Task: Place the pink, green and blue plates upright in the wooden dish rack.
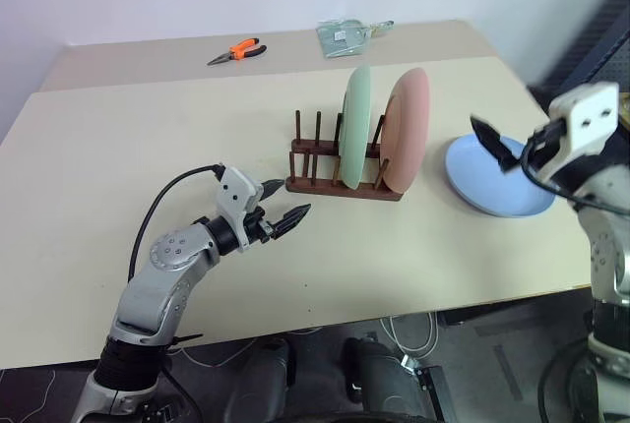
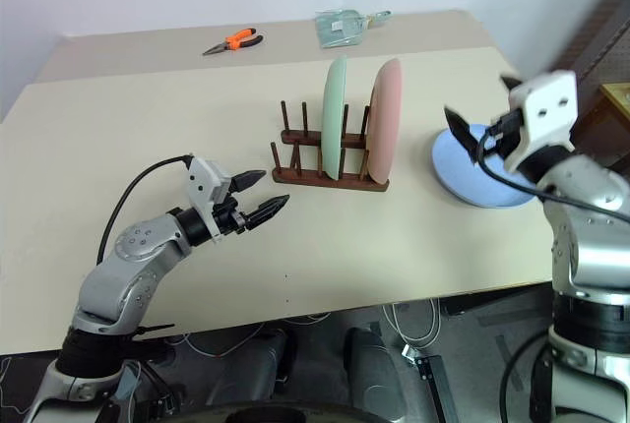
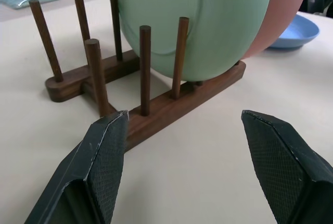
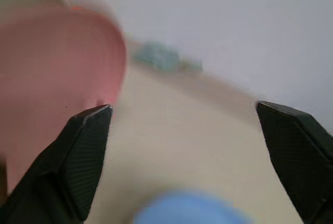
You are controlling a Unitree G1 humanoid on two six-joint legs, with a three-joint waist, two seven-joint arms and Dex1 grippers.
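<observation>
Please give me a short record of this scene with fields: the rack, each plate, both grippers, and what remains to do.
rack: wooden dish rack on the table, left slots free
green plate: upright in rack
pink plate: upright in rack, at its right end
blue plate: flat on table, right of rack
left gripper: open, empty, near rack's left end
right gripper: open, empty, over blue plate
remaining: blue plate not yet racked
other: pliers and a clear packet at far edge

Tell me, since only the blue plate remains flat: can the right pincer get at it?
Probably yes: the right pincer is moving, open, well above the blue plate, with nothing lying between them.
</observation>
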